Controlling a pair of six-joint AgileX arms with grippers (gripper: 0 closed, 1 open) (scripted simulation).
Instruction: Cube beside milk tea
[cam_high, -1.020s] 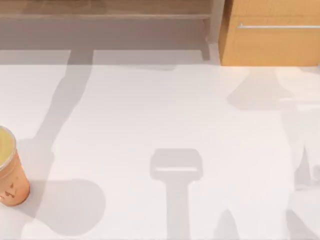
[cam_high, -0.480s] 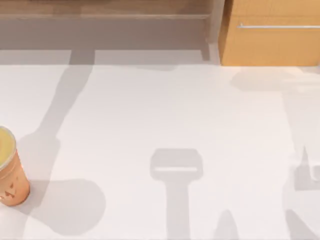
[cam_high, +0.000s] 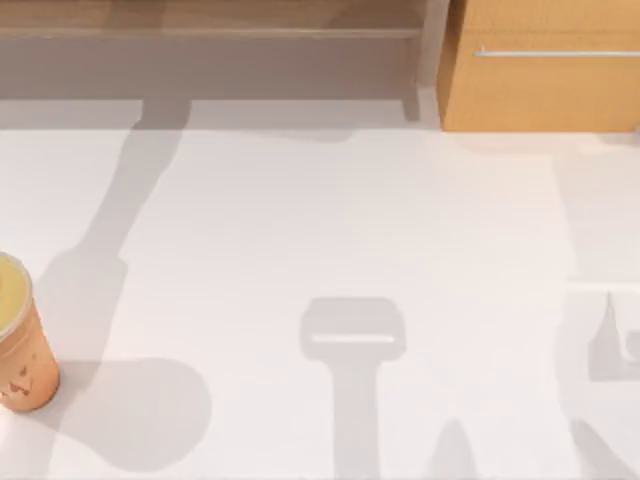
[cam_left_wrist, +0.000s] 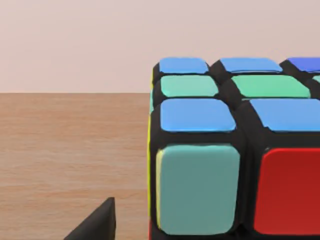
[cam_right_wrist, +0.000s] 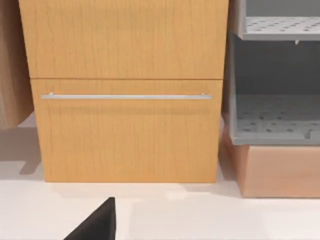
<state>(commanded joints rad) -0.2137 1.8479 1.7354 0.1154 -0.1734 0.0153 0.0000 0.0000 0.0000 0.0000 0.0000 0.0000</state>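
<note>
The milk tea (cam_high: 20, 345), an orange-brown cup with a pale yellow top, stands at the table's left edge in the top view. The cube (cam_left_wrist: 225, 150), black with blue, green, teal and red tiles, rests on a brown wooden surface close in front of my left gripper (cam_left_wrist: 160, 235). That gripper is open. One dark fingertip (cam_left_wrist: 97, 225) shows beside the cube with a gap between them. My right gripper (cam_right_wrist: 160, 235) is open and holds nothing, with one dark fingertip (cam_right_wrist: 97, 225) over the white table, facing a cabinet.
A wooden drawer cabinet (cam_high: 540, 65) with a metal handle stands at the back right. In the right wrist view a grey perforated shelf unit (cam_right_wrist: 275, 75) is next to it. A low wooden ledge (cam_high: 210, 20) runs along the back. Arm shadows lie across the white table (cam_high: 320, 220).
The right arm's shadow has drawn away toward the right edge of the table. The left arm's shadow has shifted slightly. The milk tea has not moved.
</note>
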